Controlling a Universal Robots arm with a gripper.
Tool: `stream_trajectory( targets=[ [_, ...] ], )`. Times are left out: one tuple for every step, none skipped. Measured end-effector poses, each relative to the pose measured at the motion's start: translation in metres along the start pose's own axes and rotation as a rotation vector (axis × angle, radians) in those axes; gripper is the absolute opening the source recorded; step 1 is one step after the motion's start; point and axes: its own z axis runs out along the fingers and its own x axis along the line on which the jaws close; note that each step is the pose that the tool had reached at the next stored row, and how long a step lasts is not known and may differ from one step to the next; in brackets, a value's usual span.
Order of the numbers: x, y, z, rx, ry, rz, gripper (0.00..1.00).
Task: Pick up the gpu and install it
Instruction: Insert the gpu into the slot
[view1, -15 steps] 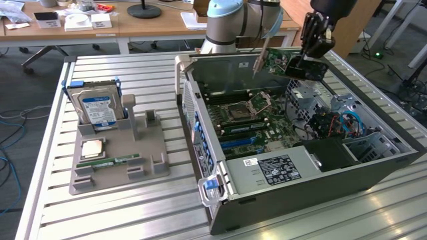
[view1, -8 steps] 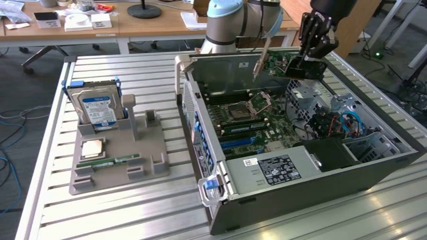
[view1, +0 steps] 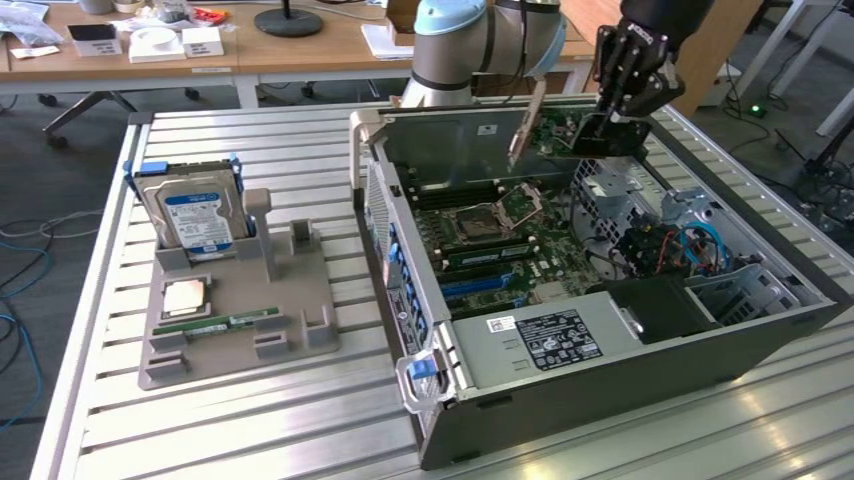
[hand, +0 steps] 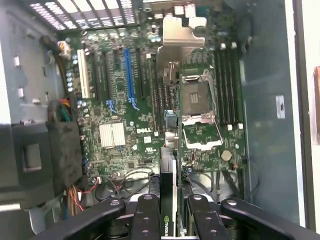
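Note:
The gpu (view1: 567, 132) hangs above the far end of the open computer case (view1: 587, 340), a green board with its silver end bracket (view1: 523, 130) pointing down toward the motherboard (view1: 501, 245). My gripper (view1: 610, 122) is shut on the card's upper edge. In the wrist view the gpu (hand: 168, 180) runs edge-on between the two black fingers (hand: 146, 215), and its silver bracket (hand: 182, 32) sits at the far end, over the motherboard (hand: 125, 135) with its blue and black expansion slots (hand: 129, 75). The card is held clear of the board, not seated in any slot.
On the slatted table at the exterior view's left, a grey holder (view1: 287, 300) carries a hard drive (view1: 198, 212), a processor chip (view1: 183, 296) and a green memory stick (view1: 214, 325). The case walls, drive cage (view1: 667, 300) and cables (view1: 687, 245) surround the motherboard.

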Motion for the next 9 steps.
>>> stream_trajectory(
  targets=[
    [0.0000, 0.0000, 0.0001, -0.0005, 0.0004, -0.018, 0.26],
    [0.0000, 0.0000, 0.0001, -0.0010, 0.0009, -0.036, 0.26],
    [0.0000, 0.0000, 0.0002, -0.0015, 0.0013, -0.053, 0.26],
    [0.0000, 0.0000, 0.0002, -0.0020, 0.0018, -0.072, 0.26],
    [0.0000, 0.0000, 0.0002, -0.0023, 0.0022, -0.084, 0.26],
    [0.0000, 0.0000, 0.0002, -0.0026, 0.0027, -0.093, 0.26],
    [0.0000, 0.0000, 0.0002, -0.0027, 0.0028, -0.096, 0.26],
    [0.0000, 0.0000, 0.0002, -0.0027, 0.0029, -0.097, 0.26],
    [0.0000, 0.0000, 0.0002, -0.0027, 0.0029, -0.097, 0.26]
  ],
)
